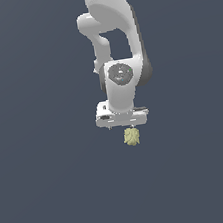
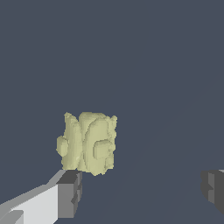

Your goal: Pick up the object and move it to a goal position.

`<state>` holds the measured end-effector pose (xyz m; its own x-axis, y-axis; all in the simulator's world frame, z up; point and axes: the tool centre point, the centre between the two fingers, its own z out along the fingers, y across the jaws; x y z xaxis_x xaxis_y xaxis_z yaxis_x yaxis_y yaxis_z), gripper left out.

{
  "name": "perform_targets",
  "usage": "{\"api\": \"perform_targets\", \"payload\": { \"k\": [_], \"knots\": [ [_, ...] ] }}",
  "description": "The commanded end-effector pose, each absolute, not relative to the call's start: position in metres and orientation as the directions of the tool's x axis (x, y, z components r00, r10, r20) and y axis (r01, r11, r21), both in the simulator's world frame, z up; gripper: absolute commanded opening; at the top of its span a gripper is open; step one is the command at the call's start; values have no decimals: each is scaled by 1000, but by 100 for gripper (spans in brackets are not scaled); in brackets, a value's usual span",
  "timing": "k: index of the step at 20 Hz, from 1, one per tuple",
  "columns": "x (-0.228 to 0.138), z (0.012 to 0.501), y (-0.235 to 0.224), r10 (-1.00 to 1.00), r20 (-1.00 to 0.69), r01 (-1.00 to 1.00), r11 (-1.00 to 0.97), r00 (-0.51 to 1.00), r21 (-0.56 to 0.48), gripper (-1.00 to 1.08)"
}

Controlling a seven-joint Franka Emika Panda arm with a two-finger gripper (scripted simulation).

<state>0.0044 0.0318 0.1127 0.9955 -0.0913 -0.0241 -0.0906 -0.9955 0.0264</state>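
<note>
While it sits just under the arm:
object: (image 2: 87,146) lumpy, pale yellow-green, ridges running up-down, a bit taller than wide
gripper: (image 2: 142,192) spread wide, holding nothing; one fingertip (image 2: 70,192) right by the object's edge, can't tell if it touches; the other well apart

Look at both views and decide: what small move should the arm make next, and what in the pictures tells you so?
Probably shift the claw sideways to centre it over the object, then descend. In the wrist view the claw is open, and the pale lumpy object sits by one finger pad rather than midway in the gap. In the exterior view the object shows just under the claw, so little descent seems left.
</note>
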Motion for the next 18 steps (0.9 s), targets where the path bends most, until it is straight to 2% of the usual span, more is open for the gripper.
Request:
{"api": "perform_targets", "payload": {
  "k": [1, 8, 18],
  "knots": [
    [9, 106, 49, -115, -15, -114, -993, 993, 18, 100],
    [14, 94, 77, -153, -2, -153, -988, 988, 3, 100],
    [14, 82, 80, -156, -1, -156, -988, 988, 1, 100]
  ]
}}
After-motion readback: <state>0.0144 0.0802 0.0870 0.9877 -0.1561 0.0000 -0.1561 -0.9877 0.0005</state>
